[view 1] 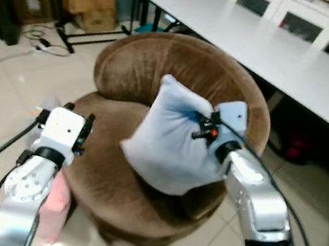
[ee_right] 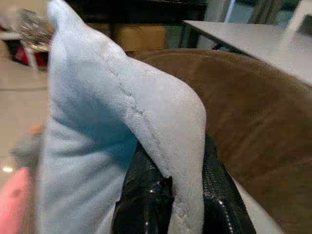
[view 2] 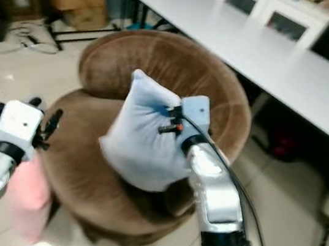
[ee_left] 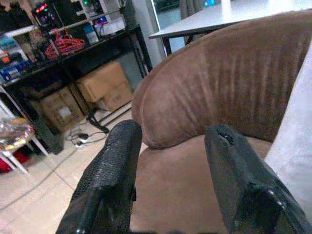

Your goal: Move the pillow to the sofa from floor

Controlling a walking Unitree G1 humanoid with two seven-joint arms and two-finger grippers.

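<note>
Pillow (view 1: 170, 145), pale blue and plump, sits upright above the seat of the round brown velvet armchair (view 1: 160, 67), its lower corner down by the cushion and its top corner leaning toward the backrest. The right gripper (ee_right: 175, 195) pinches a seamed edge of the pillow, black fingers (ee_right: 144, 200) pressed on either side of the fabric fold. The left gripper (ee_left: 170, 175) hangs beside the chair's left front with its two fingers spread wide apart, holding nothing. A pink object (view 2: 27, 192) lies on the tiled floor (view 1: 10, 75) under the left arm. A long white table (view 1: 286, 54) stands behind the chair; cardboard boxes (view 1: 90, 0) rest under a dark shelf.
</note>
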